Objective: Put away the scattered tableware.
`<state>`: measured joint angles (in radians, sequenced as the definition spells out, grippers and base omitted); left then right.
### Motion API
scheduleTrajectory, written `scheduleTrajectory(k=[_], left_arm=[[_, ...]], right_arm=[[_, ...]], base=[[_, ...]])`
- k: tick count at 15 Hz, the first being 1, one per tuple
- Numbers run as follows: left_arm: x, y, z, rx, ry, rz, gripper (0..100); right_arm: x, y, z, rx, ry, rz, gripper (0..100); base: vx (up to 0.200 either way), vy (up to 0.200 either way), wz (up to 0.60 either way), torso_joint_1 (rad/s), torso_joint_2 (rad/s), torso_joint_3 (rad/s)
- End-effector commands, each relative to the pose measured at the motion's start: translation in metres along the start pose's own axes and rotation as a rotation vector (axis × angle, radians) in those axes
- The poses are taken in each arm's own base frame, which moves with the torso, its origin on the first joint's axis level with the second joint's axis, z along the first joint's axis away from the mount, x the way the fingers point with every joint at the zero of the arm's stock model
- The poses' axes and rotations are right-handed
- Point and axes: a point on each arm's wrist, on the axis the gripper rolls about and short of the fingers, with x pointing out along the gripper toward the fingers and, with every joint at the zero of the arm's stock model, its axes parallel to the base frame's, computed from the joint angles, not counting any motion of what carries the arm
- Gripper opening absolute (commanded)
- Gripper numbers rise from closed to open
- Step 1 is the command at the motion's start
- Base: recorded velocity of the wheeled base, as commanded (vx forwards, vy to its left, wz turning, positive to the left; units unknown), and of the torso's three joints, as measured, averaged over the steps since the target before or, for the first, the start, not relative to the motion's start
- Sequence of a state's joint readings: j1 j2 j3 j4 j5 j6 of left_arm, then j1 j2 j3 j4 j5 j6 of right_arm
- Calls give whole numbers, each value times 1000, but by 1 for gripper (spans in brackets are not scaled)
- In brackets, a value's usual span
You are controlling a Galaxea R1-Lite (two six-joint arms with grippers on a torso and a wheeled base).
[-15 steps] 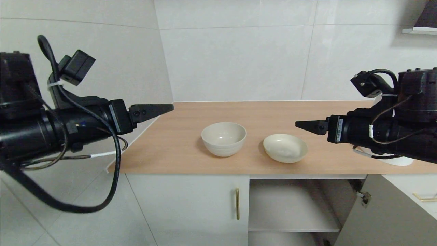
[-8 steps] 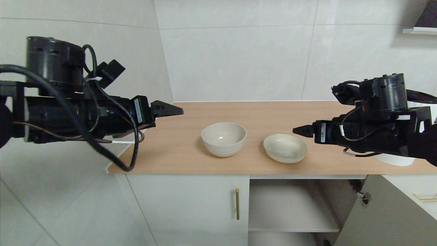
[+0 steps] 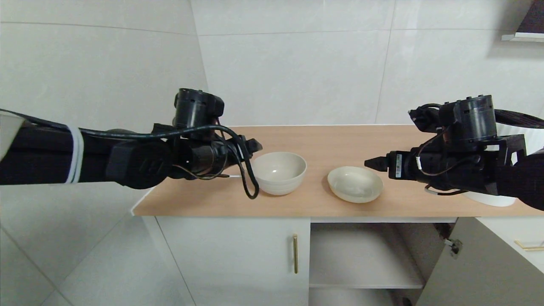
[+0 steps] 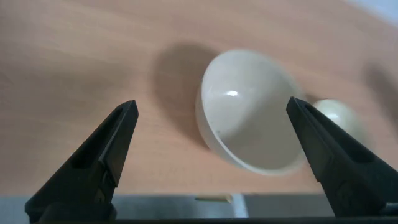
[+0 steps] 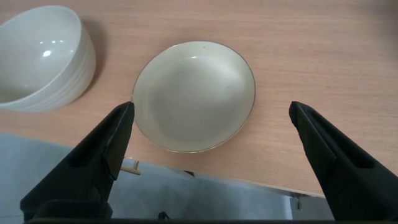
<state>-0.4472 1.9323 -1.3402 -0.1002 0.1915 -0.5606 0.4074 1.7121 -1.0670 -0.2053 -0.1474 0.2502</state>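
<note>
A deep cream bowl [image 3: 278, 172] stands on the wooden counter [image 3: 221, 187], with a shallow cream dish [image 3: 355, 184] just to its right. My left gripper [image 3: 253, 148] hangs at the bowl's left rim, slightly above it. In the left wrist view the bowl [image 4: 249, 118] lies between the widely spread fingers [image 4: 118, 134] of the open left gripper [image 4: 211, 106]. My right gripper [image 3: 372, 162] hovers at the dish's right edge. In the right wrist view it [image 5: 211, 109] is open, and the dish [image 5: 194, 96] sits between its fingers, with the bowl [image 5: 43, 56] off to one side.
Below the counter are a closed white door with a gold handle [image 3: 295, 253] and an open cabinet compartment [image 3: 361, 255], whose door [image 3: 476, 263] swings out to the right. A white vessel [image 3: 493, 199] stands at the counter's right end. Tiled walls close off the back and left.
My left arm has swung right and forward, bringing its gripper from the counter's left end to the bowl's rim. The right arm has barely shifted. Bowl and dish have not moved.
</note>
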Motion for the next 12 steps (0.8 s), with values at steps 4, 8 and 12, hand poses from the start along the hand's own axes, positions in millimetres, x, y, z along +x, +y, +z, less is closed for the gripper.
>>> scheduleTrajectory(k=[4,8,12], left_arm=[[32,2,-24,25,69,38,100],[40,4,-31,43,90,50,100],[41,4,-31,44,91,51,0]], right_arm=[[0,0,0,0,1,1,100],[1,1,-1,-2,4,1,100],[1,1,-1,-2,6,2,100]], base=[[0,0,0,0,0,0],[0,0,0,0,0,0],[0,0,0,0,0,0]])
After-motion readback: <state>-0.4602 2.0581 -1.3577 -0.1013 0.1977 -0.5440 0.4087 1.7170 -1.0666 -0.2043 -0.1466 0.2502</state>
